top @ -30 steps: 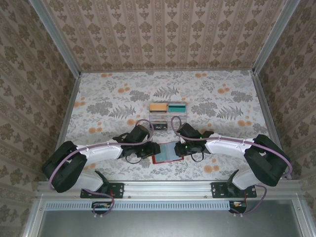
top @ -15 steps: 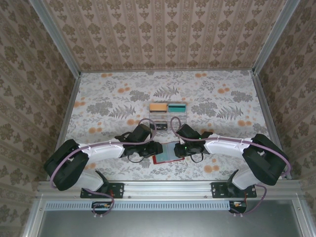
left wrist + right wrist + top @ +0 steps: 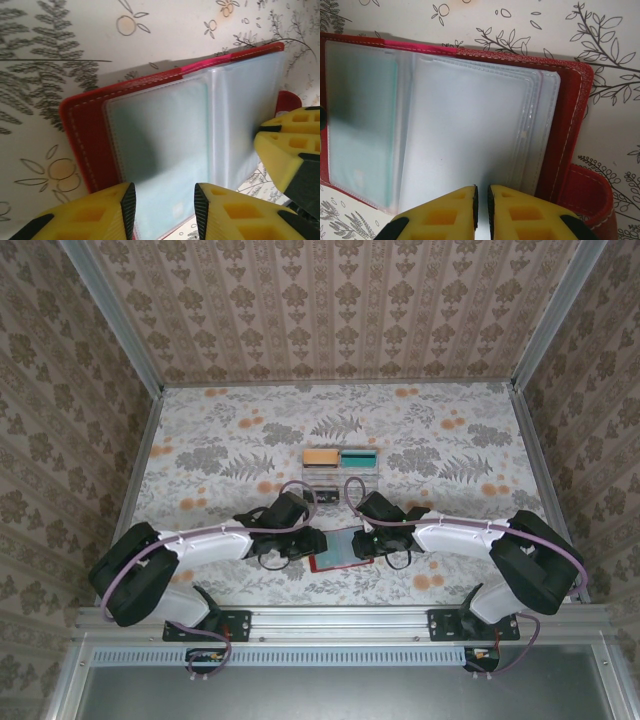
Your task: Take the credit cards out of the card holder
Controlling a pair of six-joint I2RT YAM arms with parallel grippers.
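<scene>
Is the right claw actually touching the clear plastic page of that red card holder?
Touching. The right wrist view shows the right gripper nearly shut on the lower edge of a clear sleeve of the card holder.

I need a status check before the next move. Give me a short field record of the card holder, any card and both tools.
card holder: open, lying inner side up
clear sleeves: spread across the inside
teal card: inside the sleeve in front of the left tool, not yet out
left tool: open, fingers astride that sleeve's near edge
right tool: nearly shut, apparently pinching the other sleeve's edge
</scene>
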